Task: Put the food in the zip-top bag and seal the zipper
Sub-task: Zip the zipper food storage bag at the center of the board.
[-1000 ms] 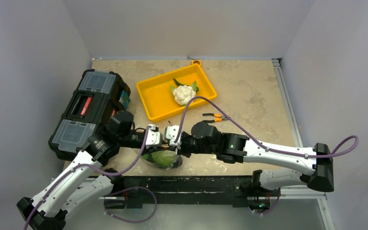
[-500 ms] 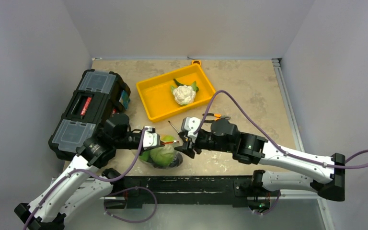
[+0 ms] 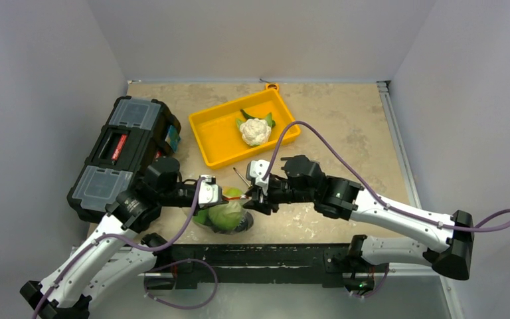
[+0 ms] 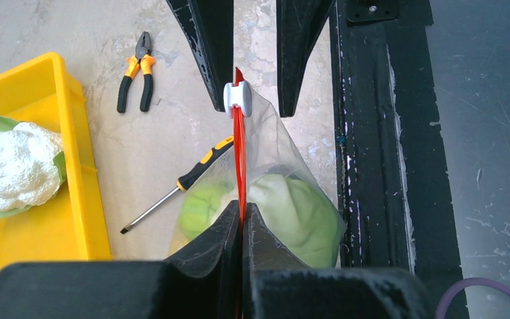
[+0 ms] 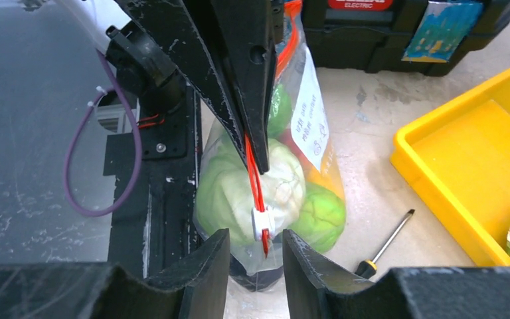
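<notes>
While my left gripper point(image 4: 242, 219) pinches the red-orange zipper strip point(image 4: 239, 153) of the clear floppy bag point(image 4: 272, 153), my right gripper point(image 5: 255, 240) straddles its white slider point(image 4: 237, 98), jaws apart; pale green cabbage point(image 4: 299, 212) is bagged beneath, white cauliflower point(image 4: 16, 166) lies outside, in the yellow tray point(image 4: 73, 166).

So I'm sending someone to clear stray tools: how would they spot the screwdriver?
Start at the yellow tray. Between it and the bag lies the screwdriver. It is one thin straight shaft with a black-yellow handle, unlike the orange two-handled pliers nearby.
</notes>
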Action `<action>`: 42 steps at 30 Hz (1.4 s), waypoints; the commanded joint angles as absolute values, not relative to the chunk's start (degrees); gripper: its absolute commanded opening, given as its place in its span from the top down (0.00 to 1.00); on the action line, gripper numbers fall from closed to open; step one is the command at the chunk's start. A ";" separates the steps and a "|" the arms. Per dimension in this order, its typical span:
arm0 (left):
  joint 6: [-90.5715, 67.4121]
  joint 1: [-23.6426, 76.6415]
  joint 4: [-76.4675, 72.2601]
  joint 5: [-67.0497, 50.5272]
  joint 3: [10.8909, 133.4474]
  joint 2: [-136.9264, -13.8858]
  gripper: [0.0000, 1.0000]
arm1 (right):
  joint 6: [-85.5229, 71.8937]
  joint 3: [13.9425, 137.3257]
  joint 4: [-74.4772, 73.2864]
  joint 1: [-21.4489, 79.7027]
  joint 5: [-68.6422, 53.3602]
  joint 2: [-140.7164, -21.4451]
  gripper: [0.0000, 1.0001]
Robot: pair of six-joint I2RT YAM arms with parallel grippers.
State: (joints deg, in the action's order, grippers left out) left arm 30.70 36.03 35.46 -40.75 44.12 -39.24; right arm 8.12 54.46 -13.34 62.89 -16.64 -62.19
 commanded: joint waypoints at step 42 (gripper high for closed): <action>30.84 36.04 33.28 -43.40 44.99 -38.94 1.00 | 11.87 64.34 -16.34 62.84 -21.77 -70.15 0.93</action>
